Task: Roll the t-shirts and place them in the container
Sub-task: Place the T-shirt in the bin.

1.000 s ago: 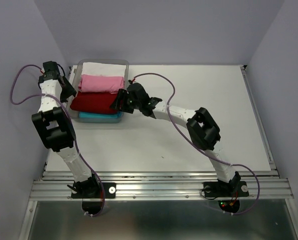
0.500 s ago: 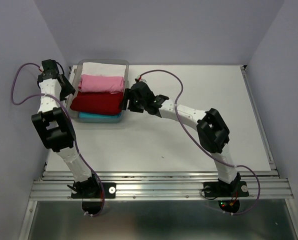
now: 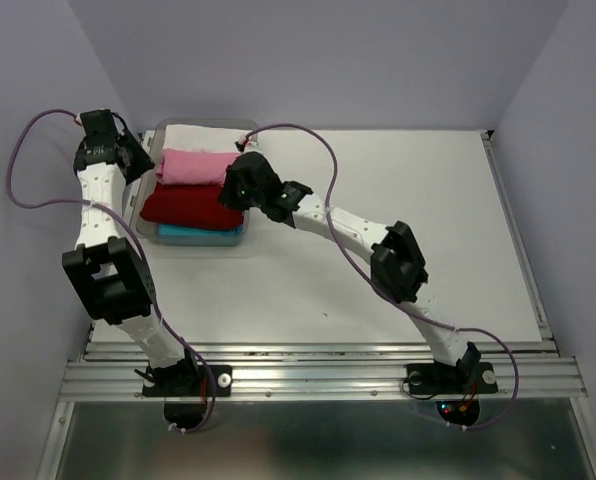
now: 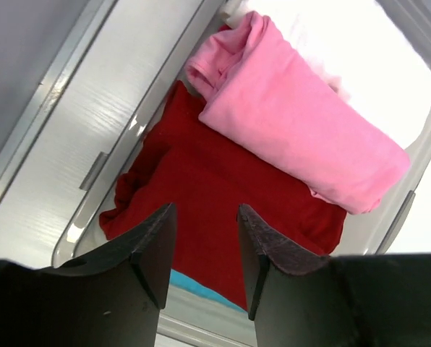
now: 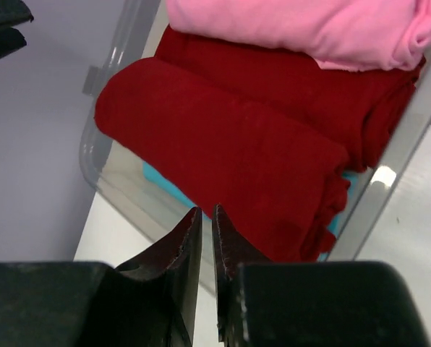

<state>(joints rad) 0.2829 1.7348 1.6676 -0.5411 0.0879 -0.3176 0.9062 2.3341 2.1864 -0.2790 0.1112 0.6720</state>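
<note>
Four folded t-shirts, white, pink, dark red and cyan, fill the clear bin [image 3: 208, 123] at 11 o'clock. The left gripper [image 4: 205, 217] has its fingers spread; the right gripper [image 5: 207, 213] has its fingers nearly touching.

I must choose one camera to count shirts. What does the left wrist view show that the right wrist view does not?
Only the left wrist view: the white t-shirt beyond the pink t-shirt, and the left gripper, open. Only the right wrist view: the right gripper, nearly shut on nothing. Both: the pink t-shirt, the dark red t-shirt, a cyan t-shirt, the clear bin.
</note>
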